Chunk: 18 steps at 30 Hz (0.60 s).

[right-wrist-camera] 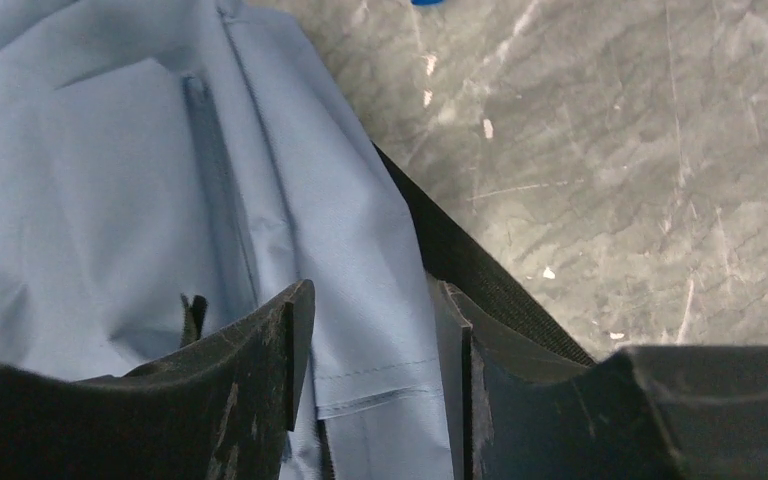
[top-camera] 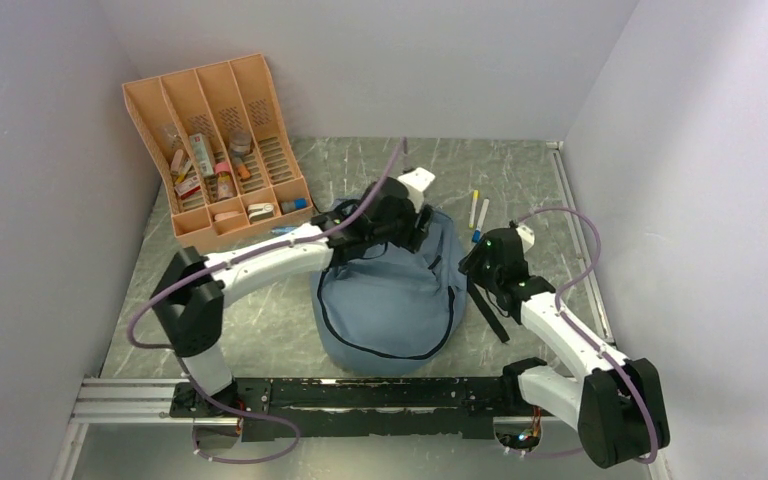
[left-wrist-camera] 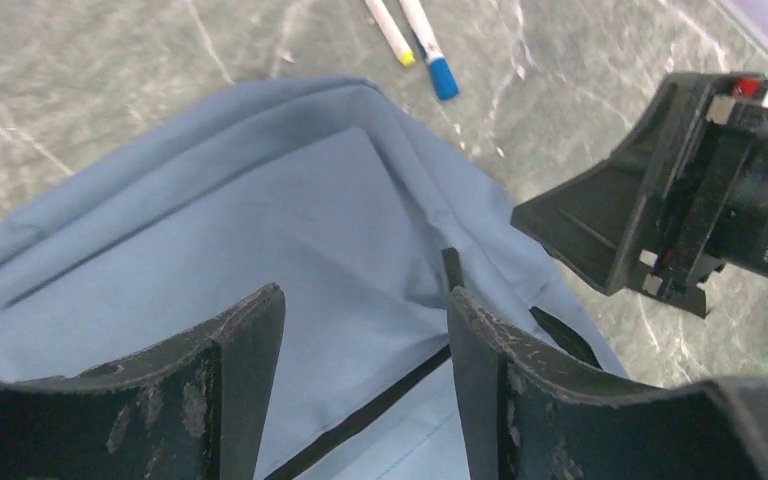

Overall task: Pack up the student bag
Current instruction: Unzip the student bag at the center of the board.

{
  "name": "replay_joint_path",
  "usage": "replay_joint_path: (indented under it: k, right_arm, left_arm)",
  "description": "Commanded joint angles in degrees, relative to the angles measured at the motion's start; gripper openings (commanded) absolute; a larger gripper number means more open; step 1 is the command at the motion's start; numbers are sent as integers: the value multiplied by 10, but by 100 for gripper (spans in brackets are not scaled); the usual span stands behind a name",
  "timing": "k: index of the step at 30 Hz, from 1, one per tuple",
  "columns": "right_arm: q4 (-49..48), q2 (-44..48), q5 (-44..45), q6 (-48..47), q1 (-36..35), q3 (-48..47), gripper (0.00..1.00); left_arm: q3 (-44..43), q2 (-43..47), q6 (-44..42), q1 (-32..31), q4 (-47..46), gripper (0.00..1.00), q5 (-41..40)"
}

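Student bag (left-wrist-camera: 260, 200) lies directly beneath left claw (left-wrist-camera: 365, 300).

The student bag (top-camera: 390, 300) is soft grey-blue cloth, matt and finely woven, creased into folds. Its strap (right-wrist-camera: 480, 268) is black ribbed webbing. The counter (top-camera: 260, 330) looks like grey-green marbled stone, smooth with a faint sheen. The left end effector (left-wrist-camera: 365, 300) and the right end effector (right-wrist-camera: 370, 295) have black matt plastic fingers (left-wrist-camera: 250, 350), scuffed and scratched pale. The organiser (top-camera: 215, 110) is matt orange slotted plastic. The arm shells (top-camera: 270, 262) are smooth white plastic. The 2 markers (left-wrist-camera: 420, 25) are glossy white plastic. The rail (top-camera: 130, 398) is bare silvery metal.
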<state>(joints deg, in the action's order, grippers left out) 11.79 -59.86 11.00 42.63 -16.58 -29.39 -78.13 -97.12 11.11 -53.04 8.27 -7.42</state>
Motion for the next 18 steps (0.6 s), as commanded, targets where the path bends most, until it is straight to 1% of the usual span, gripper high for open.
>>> replay_joint_path:
  k: [1, 4, 6, 12, 18]
  right_arm:
    - [-54, 5, -97, 9, 36, 32, 51]
    - [-91, 4, -147, 10, 50, 55, 52]
    - [-103, 3, -161, 10, 54, 65, 52]
    - [-107, -2, -158, 4, 66, 81, 52]
    - [-115, 6, -167, 11, 71, 107, 51]
  left_arm:
    - [-55, -45, -12, -32, 48, 64, -25]
    - [-76, -71, -14, -49, 67, 64, -28]
    - [-87, -84, -16, -62, 78, 64, -32]
    - [-109, -106, -20, -90, 93, 63, -59]
    - [-137, -139, -20, -98, 102, 59, -58]
